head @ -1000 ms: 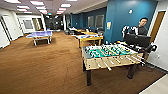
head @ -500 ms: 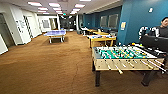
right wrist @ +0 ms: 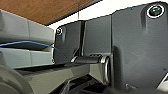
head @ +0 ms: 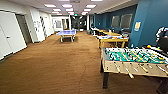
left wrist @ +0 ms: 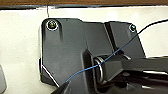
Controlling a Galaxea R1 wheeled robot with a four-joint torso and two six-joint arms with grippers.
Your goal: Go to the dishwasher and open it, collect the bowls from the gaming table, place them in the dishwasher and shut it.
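- Since the earlier frames the whole head view has swung: the foosball table (head: 132, 61) has slid from the middle of the picture toward its right edge and looms larger, which reads as the camera turning and rolling forward, not the furniture moving.
- The robot appears to be driving across the brown carpet (head: 55, 67) of a long games room; no dishwasher and no bowls can be made out, so the task's things seem to lie somewhere else along the route.
- Beyond the foosball table stands a long table (head: 112, 38) with a pale top and yellowish edge, beside the blue wall (head: 146, 22); it may be the gaming table the task means, but what lies on it is too blurred to name.
- A ping-pong table (head: 66, 33) stands farther down the room, well apart from both, and some white-and-black equipment is partly in view at the right edge.
- The head view gives the room's layout; each wrist view gives a dark plate of the robot against the white body, with a thin blue wire (left wrist: 100, 65) crossing it and a strip of carpet beyond.
- The arms look tucked close to the body, probably to keep them clear while driving.
- Neither hand's fingers can be made out, so whether they are spread or pressed together cannot be told.
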